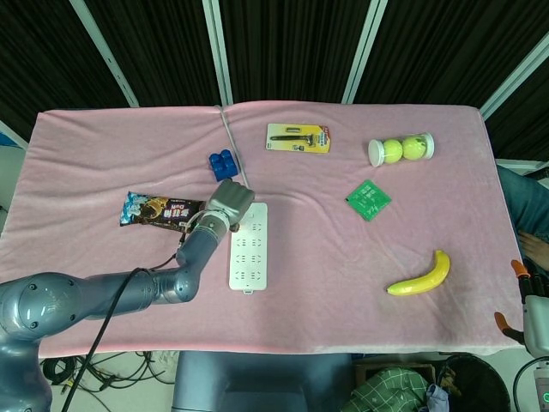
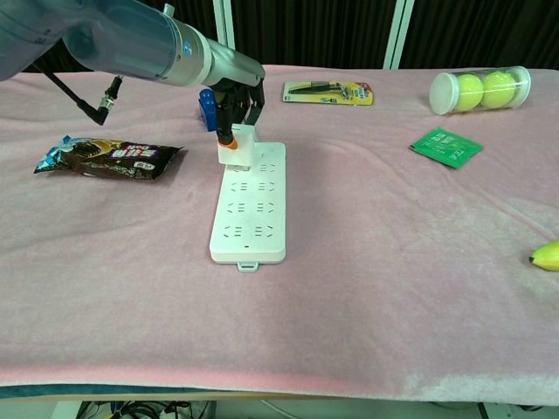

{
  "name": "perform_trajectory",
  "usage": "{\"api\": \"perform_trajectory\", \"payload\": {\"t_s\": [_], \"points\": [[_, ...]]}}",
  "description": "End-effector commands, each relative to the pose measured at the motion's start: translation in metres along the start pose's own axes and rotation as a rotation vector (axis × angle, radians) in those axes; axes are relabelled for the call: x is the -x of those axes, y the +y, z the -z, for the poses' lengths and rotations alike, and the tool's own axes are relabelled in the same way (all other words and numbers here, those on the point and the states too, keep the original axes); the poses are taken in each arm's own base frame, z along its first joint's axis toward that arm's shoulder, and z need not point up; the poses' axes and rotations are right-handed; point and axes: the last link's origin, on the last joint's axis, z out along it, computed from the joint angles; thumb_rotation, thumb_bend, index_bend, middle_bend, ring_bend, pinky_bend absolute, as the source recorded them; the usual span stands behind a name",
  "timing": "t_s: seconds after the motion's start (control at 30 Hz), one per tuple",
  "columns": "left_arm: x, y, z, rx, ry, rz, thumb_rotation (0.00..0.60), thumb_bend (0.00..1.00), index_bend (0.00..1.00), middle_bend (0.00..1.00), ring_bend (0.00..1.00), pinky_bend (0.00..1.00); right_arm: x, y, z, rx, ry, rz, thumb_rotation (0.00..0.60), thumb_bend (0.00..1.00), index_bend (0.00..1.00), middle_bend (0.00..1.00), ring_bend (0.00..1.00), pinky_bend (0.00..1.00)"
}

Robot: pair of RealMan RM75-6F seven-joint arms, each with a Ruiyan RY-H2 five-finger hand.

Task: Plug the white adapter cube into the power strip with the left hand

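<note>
White adapter cube [image 2: 236, 147], small, plastic, sits at the far left corner of the long white plastic power strip [image 2: 251, 203], apparently touching the strip's top face near its far end; whether its prongs are in the slots cannot be told from either view. Left hand [image 2: 234, 103], dark and mounted on a grey metal arm, comes down on the cube from above: fingers [image 2: 225, 131] closed around its upper sides, an orange tip showing against the cube's near-left edge. From the head view the back of the hand covers the cube entirely. Right hand visible at the right edge of the head view. Power strip lies lengthwise on the pink cloth-covered desk [image 2: 367, 262], far end under the hand, remaining socket rows toward the near end bare. Step in hand, by my reading: seating, the cube held over the far-end socket. Next move likely calls for a straight downward press with prongs matched to the slots, hand square so the cube does not tilt, and light enough that the unsecured strip does not skid on the cloth; release only once the cube sits flush. Elsewhere: dark foil snack bar wrapper [image 2: 109, 157] left of the strip, small blue object [image 1: 222, 160] just behind the hand, both apart from the strip.
</note>
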Motion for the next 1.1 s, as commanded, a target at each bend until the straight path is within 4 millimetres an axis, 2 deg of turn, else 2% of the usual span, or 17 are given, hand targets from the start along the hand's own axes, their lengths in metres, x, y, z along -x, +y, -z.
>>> {"api": "perform_trajectory", "payload": {"t_s": [0.03,0.8,1.1], "points": [[0.0,0.003,0.0,0.004,0.004,-0.013,0.6,0.47,0.64,0.63,0.27,0.22,0.0,0.0,0.0,0.001,-0.001,-0.001,0.6,0.2,0.0,0.04,0.13,0.19],[0.012,0.008,-0.001,0.006,-0.02,-0.041,0.6,0.47,0.64,0.63,0.29,0.24,0.0,0.0,-0.001,-0.002,-0.003,-0.006,0.6,0.19,0.0,0.04,0.13,0.19],[0.011,0.014,-0.002,0.022,-0.001,-0.035,0.6,0.47,0.65,0.64,0.31,0.27,0.0,0.0,-0.001,-0.004,-0.004,-0.001,0.6,0.2,0.0,0.04,0.13,0.19]]}}
